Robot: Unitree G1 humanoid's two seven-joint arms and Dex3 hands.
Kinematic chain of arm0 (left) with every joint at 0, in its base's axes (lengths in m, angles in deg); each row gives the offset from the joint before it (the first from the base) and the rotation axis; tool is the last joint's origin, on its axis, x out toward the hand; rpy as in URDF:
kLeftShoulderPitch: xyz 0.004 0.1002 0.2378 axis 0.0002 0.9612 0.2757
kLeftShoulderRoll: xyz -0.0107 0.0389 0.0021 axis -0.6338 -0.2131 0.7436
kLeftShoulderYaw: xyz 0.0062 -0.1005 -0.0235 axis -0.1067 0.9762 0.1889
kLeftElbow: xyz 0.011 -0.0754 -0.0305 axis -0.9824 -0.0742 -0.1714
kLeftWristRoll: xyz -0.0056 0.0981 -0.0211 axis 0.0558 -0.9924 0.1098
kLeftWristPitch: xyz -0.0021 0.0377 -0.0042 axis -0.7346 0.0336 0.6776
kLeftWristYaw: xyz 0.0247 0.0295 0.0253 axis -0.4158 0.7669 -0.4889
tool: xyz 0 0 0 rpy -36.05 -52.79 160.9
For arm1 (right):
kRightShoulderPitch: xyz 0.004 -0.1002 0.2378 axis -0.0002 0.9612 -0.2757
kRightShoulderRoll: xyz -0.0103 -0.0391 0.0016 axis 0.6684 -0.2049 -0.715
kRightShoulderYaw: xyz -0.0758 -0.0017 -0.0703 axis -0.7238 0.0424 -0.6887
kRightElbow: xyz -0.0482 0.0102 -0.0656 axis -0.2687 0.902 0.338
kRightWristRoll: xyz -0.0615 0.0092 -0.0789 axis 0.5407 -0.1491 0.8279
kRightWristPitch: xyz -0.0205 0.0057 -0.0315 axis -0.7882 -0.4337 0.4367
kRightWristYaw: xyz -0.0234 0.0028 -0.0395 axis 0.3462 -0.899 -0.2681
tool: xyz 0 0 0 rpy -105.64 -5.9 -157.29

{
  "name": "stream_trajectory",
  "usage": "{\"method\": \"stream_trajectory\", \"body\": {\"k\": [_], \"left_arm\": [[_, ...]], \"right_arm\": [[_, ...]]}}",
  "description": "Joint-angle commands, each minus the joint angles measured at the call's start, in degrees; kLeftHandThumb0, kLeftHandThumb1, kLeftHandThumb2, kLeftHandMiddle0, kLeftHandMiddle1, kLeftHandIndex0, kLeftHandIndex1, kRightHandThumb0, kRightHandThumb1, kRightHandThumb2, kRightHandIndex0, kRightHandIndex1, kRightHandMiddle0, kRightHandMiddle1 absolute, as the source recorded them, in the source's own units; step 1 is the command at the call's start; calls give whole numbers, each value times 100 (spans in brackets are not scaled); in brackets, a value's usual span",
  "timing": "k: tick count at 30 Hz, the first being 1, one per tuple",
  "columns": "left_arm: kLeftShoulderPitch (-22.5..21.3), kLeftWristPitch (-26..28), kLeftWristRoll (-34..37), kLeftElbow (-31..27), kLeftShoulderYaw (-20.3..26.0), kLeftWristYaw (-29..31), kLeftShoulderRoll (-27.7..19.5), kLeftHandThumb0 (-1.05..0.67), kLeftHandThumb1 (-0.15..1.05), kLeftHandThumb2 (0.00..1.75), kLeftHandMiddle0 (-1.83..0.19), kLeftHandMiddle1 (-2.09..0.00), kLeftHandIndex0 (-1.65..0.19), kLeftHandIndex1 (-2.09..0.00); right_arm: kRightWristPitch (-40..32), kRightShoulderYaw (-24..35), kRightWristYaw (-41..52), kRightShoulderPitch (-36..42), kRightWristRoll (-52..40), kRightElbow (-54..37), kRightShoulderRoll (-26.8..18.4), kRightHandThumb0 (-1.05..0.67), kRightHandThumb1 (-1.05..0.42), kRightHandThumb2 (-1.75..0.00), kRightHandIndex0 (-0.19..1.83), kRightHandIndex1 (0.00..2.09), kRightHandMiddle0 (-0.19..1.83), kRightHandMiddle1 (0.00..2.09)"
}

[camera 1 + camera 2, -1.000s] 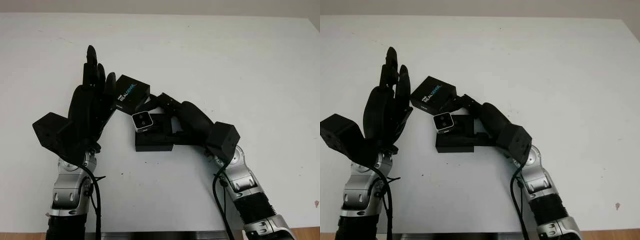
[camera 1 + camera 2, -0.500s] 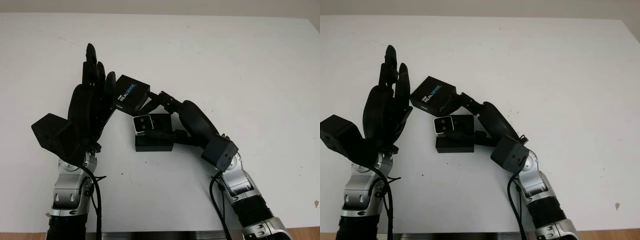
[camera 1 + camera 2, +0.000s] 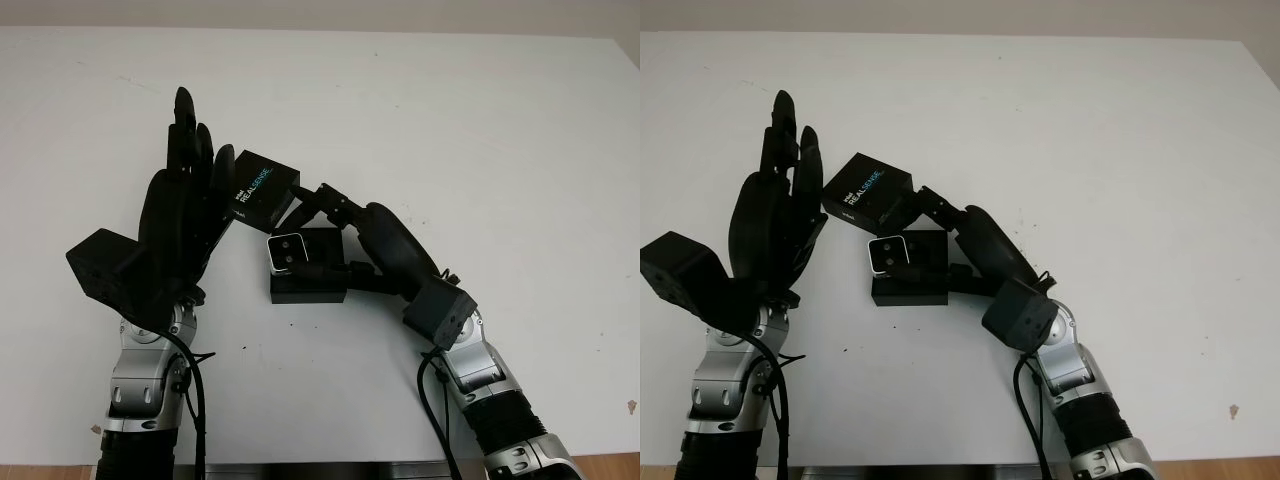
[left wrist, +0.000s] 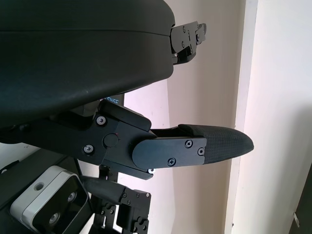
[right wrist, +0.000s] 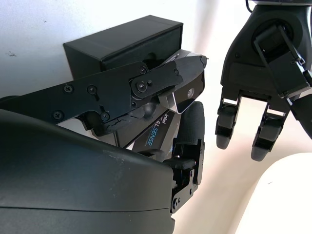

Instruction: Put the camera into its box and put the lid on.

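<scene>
The small silver camera (image 3: 286, 250) sits tilted at the left end of the open black box (image 3: 310, 285), its lenses facing up. My right hand (image 3: 318, 235) reaches in from the right and is shut on the camera (image 5: 187, 92), one finger over it and the thumb along the box. The black lid (image 3: 262, 188), printed REALSENSE, lies just behind the box, touching the right hand's upper finger. Upright against the lid's left side stands my left hand (image 3: 185, 200), open, holding nothing.
The white table (image 3: 480, 120) stretches wide behind and to the right of the hands. Its front edge runs along the bottom of the head views, below both forearms.
My right wrist has swung down and toward the table's front. The camera has tipped and slid slightly lower onto the box. The left hand and lid have barely moved.
</scene>
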Motion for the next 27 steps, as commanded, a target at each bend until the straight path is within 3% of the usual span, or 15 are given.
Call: {"method": "stream_trajectory", "body": {"k": [1,27], "left_arm": [[67,-65,5,-19,6,-4,28,-79,105,45,19,0,19,0],[99,-60,19,-25,12,45,37,-78,105,46,19,0,19,0]], "right_arm": [[78,-38,8,105,-1,93,30,-45,-100,-5,28,15,33,152],[-68,375,-332,-100,-55,44,-98,-41,-100,-5,30,17,30,151]]}}
